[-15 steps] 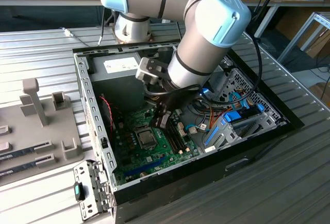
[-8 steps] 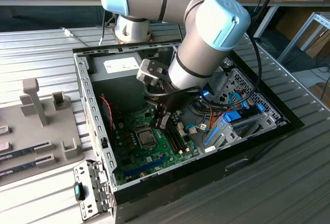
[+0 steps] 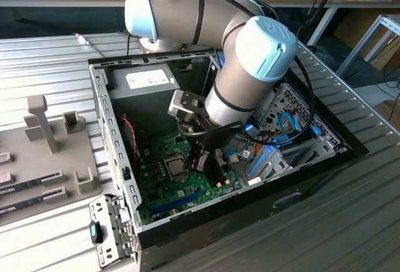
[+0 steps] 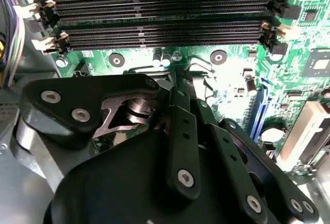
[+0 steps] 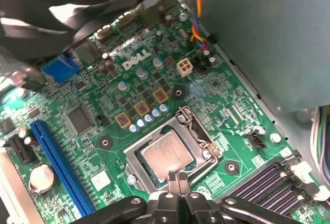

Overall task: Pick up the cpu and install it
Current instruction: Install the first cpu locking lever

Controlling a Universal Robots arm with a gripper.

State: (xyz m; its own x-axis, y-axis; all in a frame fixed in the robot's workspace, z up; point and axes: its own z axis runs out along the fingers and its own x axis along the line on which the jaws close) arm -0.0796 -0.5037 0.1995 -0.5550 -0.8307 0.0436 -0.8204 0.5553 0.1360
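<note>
Cpu [image 5: 167, 154]: seated flat in motherboard [image 5: 103, 126] socket. My gripper [image 5: 179, 176]: jaws pressed together, tips at the cpu's edge.

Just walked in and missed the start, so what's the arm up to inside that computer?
The robot arm has reached into the open computer case, over the green motherboard. In the first wrist view, the cpu lies in its socket frame, and the gripper has its fingertips pressed together at the chip's edge. The memory slots are empty.
</note>
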